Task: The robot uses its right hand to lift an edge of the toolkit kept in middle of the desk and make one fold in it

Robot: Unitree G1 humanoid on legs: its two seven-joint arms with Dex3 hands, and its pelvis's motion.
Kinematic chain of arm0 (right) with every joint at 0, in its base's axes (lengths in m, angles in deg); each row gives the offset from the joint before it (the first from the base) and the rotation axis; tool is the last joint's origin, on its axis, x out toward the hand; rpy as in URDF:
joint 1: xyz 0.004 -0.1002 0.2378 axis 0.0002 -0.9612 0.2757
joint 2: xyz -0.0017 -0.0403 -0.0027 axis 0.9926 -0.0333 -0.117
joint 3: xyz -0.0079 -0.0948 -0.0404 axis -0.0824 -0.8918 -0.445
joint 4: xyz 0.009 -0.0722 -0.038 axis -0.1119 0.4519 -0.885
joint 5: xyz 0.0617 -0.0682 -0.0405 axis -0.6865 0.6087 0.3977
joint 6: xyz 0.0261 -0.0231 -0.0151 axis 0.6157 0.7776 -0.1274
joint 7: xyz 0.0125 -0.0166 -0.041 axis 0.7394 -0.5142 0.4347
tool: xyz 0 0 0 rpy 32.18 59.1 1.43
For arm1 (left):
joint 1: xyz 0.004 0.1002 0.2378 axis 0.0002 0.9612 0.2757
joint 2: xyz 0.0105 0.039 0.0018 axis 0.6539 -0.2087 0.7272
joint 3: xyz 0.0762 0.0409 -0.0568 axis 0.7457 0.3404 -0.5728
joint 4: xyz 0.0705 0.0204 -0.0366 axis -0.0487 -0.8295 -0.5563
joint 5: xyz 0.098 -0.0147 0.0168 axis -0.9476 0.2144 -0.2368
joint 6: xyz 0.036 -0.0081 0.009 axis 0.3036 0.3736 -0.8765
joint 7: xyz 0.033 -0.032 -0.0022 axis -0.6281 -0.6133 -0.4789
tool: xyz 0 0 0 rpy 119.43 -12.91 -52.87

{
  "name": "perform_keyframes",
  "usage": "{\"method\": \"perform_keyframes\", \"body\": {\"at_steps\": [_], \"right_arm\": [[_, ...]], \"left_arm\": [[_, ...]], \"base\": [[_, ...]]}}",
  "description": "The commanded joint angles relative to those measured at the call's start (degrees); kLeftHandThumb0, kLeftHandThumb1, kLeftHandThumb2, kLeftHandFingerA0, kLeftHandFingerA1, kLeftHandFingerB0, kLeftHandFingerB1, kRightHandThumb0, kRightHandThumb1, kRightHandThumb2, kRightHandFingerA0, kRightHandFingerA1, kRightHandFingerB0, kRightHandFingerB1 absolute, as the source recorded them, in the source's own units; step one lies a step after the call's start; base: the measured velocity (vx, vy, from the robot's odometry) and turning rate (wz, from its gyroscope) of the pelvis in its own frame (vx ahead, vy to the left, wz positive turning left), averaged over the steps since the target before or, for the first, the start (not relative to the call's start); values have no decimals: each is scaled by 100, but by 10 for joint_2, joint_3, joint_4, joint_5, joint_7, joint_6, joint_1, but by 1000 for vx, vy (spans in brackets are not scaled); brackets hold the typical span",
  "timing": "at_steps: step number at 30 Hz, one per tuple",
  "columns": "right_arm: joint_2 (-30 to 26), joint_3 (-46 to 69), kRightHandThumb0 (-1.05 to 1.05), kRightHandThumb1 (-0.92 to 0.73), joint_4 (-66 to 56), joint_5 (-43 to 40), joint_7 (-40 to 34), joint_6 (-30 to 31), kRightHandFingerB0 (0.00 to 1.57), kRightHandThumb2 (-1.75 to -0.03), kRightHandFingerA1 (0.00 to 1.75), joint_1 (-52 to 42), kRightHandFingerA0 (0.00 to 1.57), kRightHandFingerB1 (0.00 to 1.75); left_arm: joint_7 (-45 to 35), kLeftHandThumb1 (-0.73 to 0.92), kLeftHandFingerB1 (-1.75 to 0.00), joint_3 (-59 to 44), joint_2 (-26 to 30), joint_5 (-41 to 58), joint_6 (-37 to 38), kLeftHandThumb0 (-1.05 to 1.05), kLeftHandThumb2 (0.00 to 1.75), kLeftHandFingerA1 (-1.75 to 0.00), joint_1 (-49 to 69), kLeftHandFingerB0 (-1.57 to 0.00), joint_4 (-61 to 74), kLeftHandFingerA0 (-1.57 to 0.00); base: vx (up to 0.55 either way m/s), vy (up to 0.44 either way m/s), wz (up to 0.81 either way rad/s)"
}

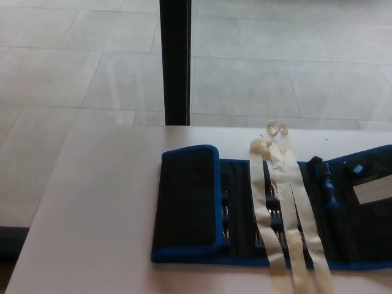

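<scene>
A black toolkit roll with blue trim [245,211] lies across the white desk [104,208], running off the right edge of the head view. Its left end flap [187,199] is folded over onto the body, with one fold showing. Several tools sit in the pockets, among them a blue-handled one [327,190]. Three cream straps [285,202] lie over the middle of the roll. A white label [373,188] shows at the far right. Neither of my hands appears in this view.
A black vertical post [176,61] stands behind the desk's far edge, with grey floor tiles [73,67] beyond. The desk's left edge runs diagonally at the lower left, over a dark object [12,239] on the floor.
</scene>
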Motion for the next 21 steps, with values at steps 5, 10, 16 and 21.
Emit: {"method": "perform_keyframes", "body": {"at_steps": [5,10,16,21], "right_arm": [[1,6,-62,-57,-202,-108,-61,22,17,-92,77,143,40,60],[51,-57,-68,-56,-353,-135,-11,88,25,-94,73,122,47,61],[105,-170,-67,-62,-530,-199,66,202,9,-89,51,48,16,47],[122,-257,-67,-67,-513,-160,110,227,7,-89,49,9,14,42]], "left_arm": [[18,57,-58,1,21,14,16,-53,57,-75,-5,-71,-12,-86],[20,56,-59,-2,19,18,23,-53,57,-75,2,-73,-9,-85],[14,57,-58,-6,19,23,15,-53,57,-70,-1,-71,-11,-81],[20,57,-58,-5,19,22,13,-53,57,-73,-3,-72,-11,-83]], "base": [[0,0,1],[0,0,8],[0,0,0],[0,0,0]]}}
